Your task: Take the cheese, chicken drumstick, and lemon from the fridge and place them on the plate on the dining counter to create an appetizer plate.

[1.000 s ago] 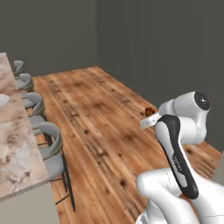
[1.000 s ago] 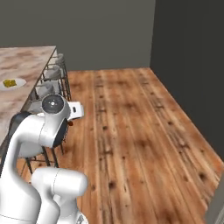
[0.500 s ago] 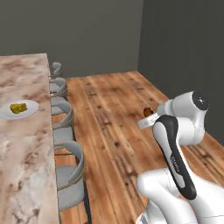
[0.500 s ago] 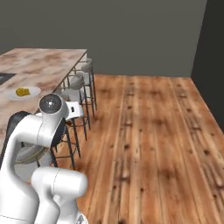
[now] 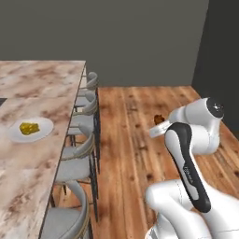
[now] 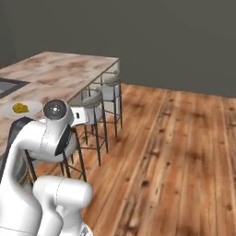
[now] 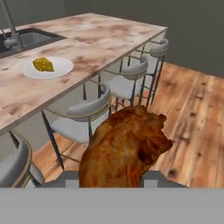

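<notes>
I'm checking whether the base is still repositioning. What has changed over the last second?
The whole view has swung: the base turned toward the dining counter, so the plate with the cheese now sits in sight beside the stools. The claw stayed shut on the chicken drumstick, with the arm folded as before.

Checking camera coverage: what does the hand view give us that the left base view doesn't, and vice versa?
Hand view alone: the chicken drumstick close up in the gripper, plus the sink and faucet beyond the plate. Left base view alone: the arm from outside, with the gripper hanging over the wood floor, away from the dining counter. Both: counter, stools, plate carrying the cheese, and the drumstick.
</notes>
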Robot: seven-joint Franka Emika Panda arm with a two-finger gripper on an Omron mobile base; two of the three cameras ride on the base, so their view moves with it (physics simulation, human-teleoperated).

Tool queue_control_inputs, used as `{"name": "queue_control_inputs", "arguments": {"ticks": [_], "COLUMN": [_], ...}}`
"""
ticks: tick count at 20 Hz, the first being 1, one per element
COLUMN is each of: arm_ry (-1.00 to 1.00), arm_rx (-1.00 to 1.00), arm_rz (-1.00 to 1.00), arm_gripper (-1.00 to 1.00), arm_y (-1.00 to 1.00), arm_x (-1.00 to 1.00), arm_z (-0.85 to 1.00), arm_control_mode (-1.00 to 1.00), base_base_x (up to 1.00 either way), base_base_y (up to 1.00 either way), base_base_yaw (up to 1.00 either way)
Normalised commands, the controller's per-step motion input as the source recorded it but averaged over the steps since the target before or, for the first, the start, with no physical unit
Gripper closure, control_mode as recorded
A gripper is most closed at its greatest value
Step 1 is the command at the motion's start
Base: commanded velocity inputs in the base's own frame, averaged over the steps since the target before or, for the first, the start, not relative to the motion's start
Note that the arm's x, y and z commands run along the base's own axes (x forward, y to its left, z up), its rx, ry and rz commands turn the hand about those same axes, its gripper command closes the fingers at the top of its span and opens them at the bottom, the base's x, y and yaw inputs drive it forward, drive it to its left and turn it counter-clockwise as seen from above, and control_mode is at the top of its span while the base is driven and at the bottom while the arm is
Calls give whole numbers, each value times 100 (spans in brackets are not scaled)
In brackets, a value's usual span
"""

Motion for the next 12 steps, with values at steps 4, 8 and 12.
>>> {"name": "queue_control_inputs", "arguments": {"ticks": [4,8,12], "arm_ry": [0,0,0], "arm_rx": [0,0,0], "arm_rz": [0,0,0], "arm_gripper": [100,100,100], "arm_y": [0,0,0], "arm_x": [0,0,0], "arm_z": [0,0,0], "arm_control_mode": [100,100,100], "base_base_x": [100,100,96], "base_base_y": [-4,-1,0], "base_base_yaw": [47,51,53]}}
